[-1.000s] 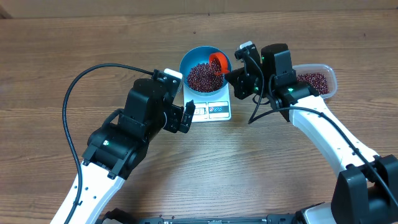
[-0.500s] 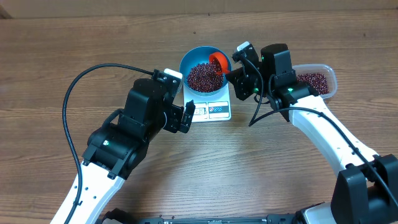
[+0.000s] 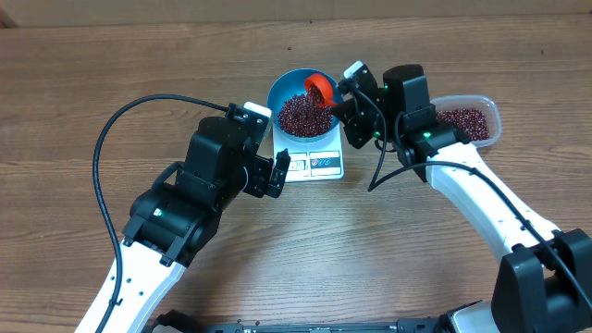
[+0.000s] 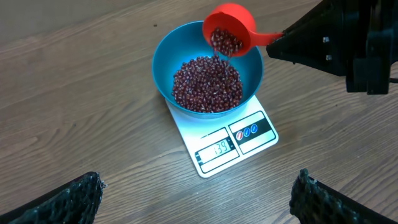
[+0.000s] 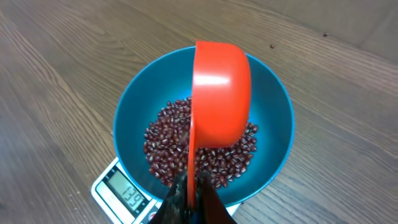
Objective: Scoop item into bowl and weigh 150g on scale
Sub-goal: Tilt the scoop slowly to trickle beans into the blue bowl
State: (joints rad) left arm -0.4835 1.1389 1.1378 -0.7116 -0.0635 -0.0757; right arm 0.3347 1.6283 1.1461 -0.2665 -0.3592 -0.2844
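- Two arms meet over a wooden table [image 3: 74, 74], with the scale [image 4: 249, 134] between them, near the table's far edge.
- One blue bowl [image 4: 163, 68] stands on the scale's platform; only the scale's front strip shows past the bowl.
- Many dark red-brown beans [image 4: 207, 84] lie heaped in the bottom of the bowl, with bare blue wall above them.
- On the front strip, the display [image 4: 217, 149] reads 139.
- Over the bowl's far right rim, the right gripper [image 5: 186, 199] is clenched on the thin handle of a red scoop [image 4: 230, 28].
- The scoop is tipped steeply, its mouth turned down toward the heap, and some beans cling inside its cup at the lower lip.
- Near the scale's front left corner, the left gripper [image 3: 277, 172] hovers with its jaws spread wide, grasping nothing; its two dark fingertips frame the bottom corners of the left wrist view.
- Behind the right arm, a clear plastic tub [image 3: 495, 120] holds more beans, well apart from the bowl.
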